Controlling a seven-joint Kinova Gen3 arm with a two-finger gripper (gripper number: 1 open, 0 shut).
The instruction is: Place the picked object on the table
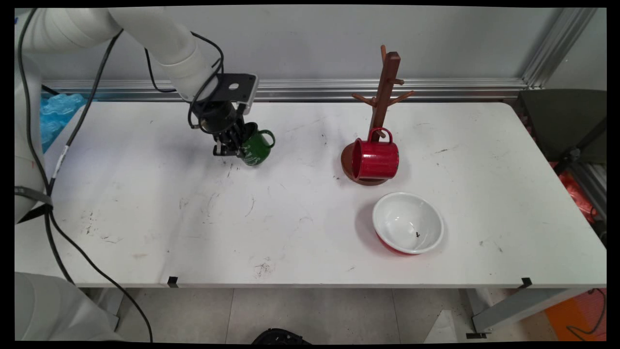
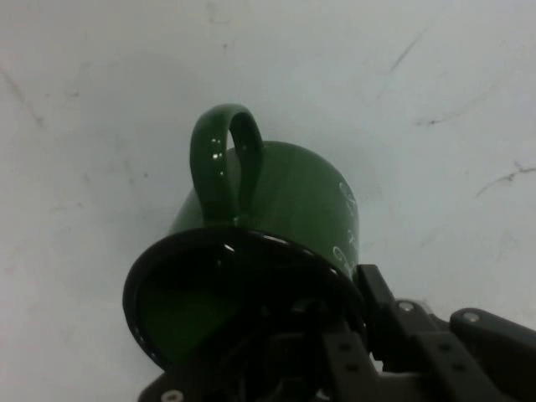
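toward the table's [image 1: 145,218] far edge, left of its middle, the black gripper [image 1: 231,145] is clamped on a green mug [image 1: 256,148]. one finger sits inside the mug's mouth and the other outside, so the fingers pinch the dark rim with only the wall's thickness between them. the hand view shows the same hold: the gripper [image 2: 335,335] grips the rim at the near right side of the green mug [image 2: 276,226], whose handle arches away from the hand and whose side carries pale lettering too small to read. in the main view the mug is tilted, mouth toward the gripper and handle pointing to the table's right end; whether its base touches the table cannot be told.

well apart, right of the table's middle and near the far edge, a brown wooden mug tree [image 1: 385,92] stands upright on its round base. a red mug [image 1: 375,159] lies on its side against the foot of that tree, mouth facing left. just nearer the front edge sits a bowl [image 1: 408,223], white inside and red outside, apart from the red mug.
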